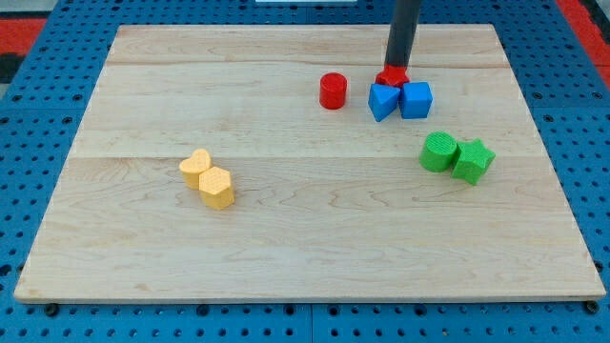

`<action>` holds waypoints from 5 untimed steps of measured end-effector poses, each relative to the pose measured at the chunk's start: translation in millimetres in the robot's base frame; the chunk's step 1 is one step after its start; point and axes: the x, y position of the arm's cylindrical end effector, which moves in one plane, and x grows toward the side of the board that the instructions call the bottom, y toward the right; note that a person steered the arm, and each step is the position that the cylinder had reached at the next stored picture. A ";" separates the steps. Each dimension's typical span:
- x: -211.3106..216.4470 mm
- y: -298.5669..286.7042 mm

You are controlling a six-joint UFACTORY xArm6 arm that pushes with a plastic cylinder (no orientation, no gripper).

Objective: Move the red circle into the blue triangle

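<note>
The red circle (333, 90) stands on the wooden board (286, 238), upper middle. The blue triangle (383, 100) lies a short way to its right, with a gap between them. A blue cube (416, 99) touches the triangle's right side. A second red block (392, 78) sits just above the two blue blocks; its shape is partly hidden by the rod. My tip (396, 67) rests at the top of that red block, to the right of the red circle.
A green circle (438, 152) and a green star (473, 159) sit together at the right. A yellow heart (197, 167) and a yellow hexagon (217, 187) sit together at the left. Blue pegboard surrounds the board.
</note>
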 end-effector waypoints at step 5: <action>20.1 -150.5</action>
